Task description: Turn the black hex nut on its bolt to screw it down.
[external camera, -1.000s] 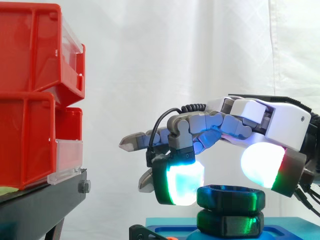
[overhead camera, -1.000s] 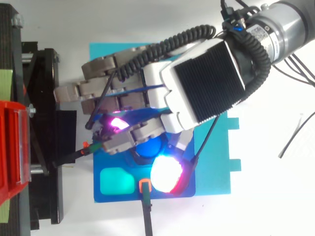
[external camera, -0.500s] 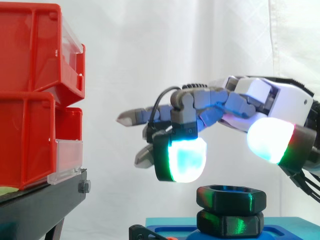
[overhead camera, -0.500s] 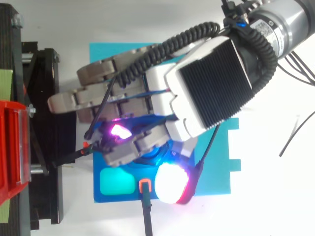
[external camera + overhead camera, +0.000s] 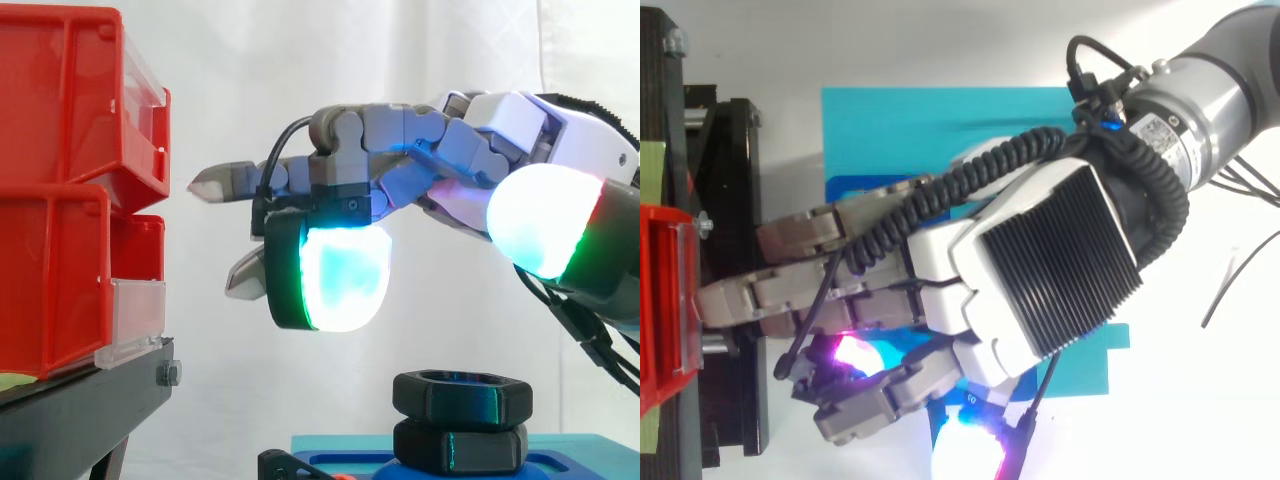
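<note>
close to the side camera, you see the hand point(image 5: 560, 140) hanging in the air with nothing in it. its fingers are loose and spread, most of them reaching flat toward 9 o'clock. one finger is bent down so that its cyan-green pad point(image 5: 335, 275) faces the thumb. the thumb's white pad point(image 5: 545, 220), edged in green and red, sits off at 3 o'clock from it. nothing is pinched between the two.

from the cyan-green pad, look toward 5 o'clock for the black hex nut point(image 5: 460, 393). it lies level, well apart from both pads, under the gap between them. it rests right on top of a second black hex piece point(image 5: 460, 447) of the same outline. you cannot tell from the side whether that lower piece is a bolt head or another nut. both stand on the teal plate point(image 5: 910, 130).

from above, the arm comes in from 2 o'clock and the fingers reach out over the black stand point(image 5: 730, 200). at 9 o'clock of the hand are the red bins point(image 5: 60, 180) stacked on that stand, and, seen from the side, behind everything hangs the white curtain point(image 5: 400, 50).
</note>
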